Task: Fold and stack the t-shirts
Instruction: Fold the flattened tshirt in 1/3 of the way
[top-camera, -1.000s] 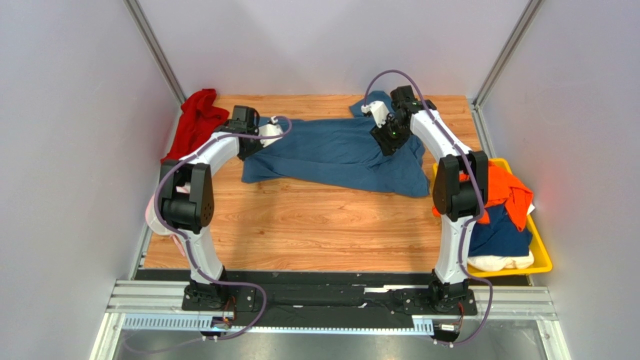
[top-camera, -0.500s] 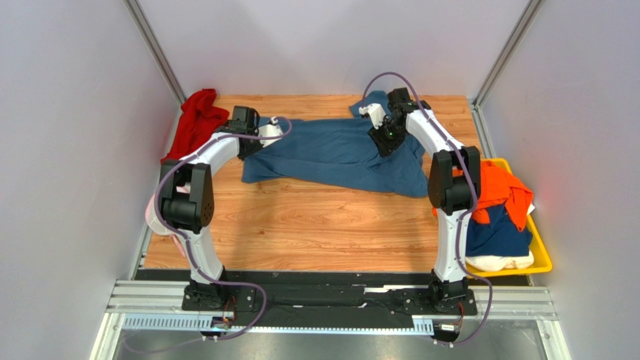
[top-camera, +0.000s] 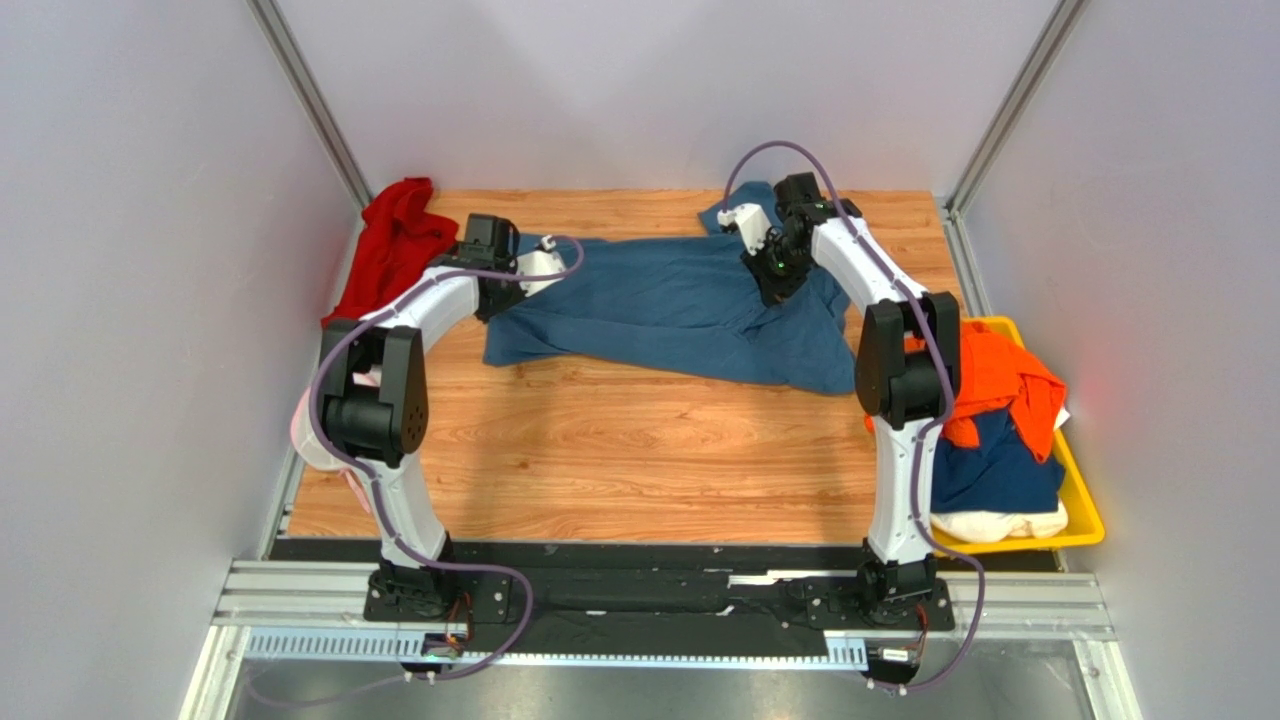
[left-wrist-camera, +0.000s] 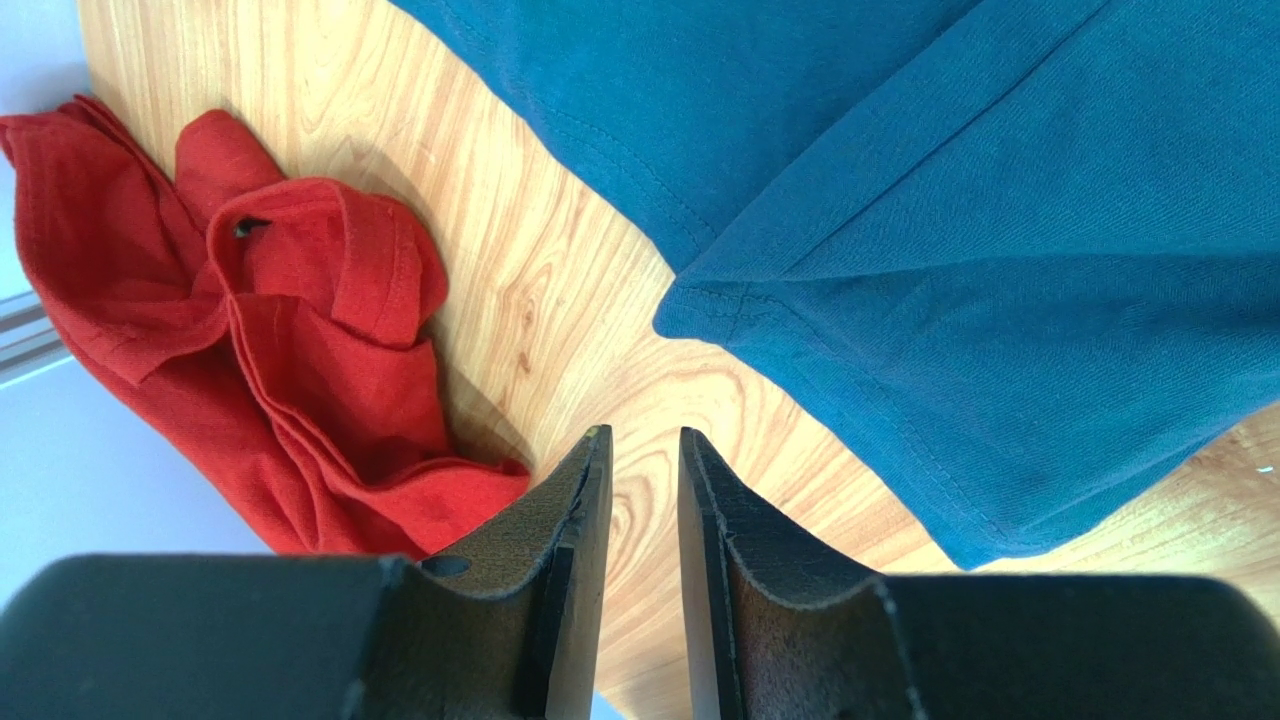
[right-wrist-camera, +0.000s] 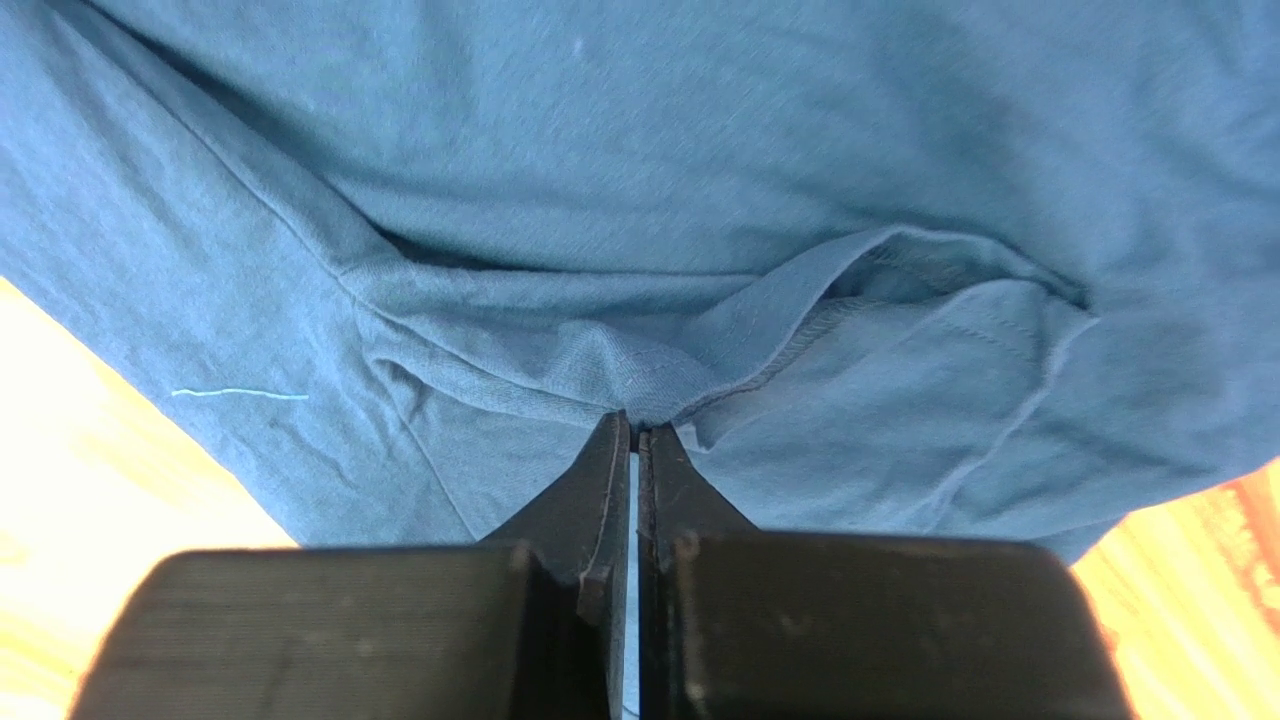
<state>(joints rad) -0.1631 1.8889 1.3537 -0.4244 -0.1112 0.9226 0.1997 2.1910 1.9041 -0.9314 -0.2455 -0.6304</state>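
Note:
A large slate-blue t-shirt (top-camera: 661, 308) lies spread and rumpled across the back of the wooden table (top-camera: 601, 450). My right gripper (top-camera: 771, 267) sits on its upper right part. In the right wrist view the gripper (right-wrist-camera: 633, 425) is shut, with a small ridge of the blue t-shirt (right-wrist-camera: 601, 150) pinched at the tips. My left gripper (top-camera: 559, 252) hovers by the shirt's bottom hem. Seen from the left wrist, this gripper (left-wrist-camera: 643, 438) stands narrowly open over bare wood. The blue hem corner (left-wrist-camera: 977, 270) lies just to its right.
A crumpled red shirt (top-camera: 394, 240) lies at the back left corner, close to the left fingers (left-wrist-camera: 579, 495). A yellow bin (top-camera: 1085, 510) off the table's right edge holds an orange shirt (top-camera: 1004, 375), a navy one (top-camera: 999, 465) and a cream one (top-camera: 999, 525).
My right gripper has edged toward the back of the table and closed on a fold of the blue t-shirt. The left arm has stayed put.

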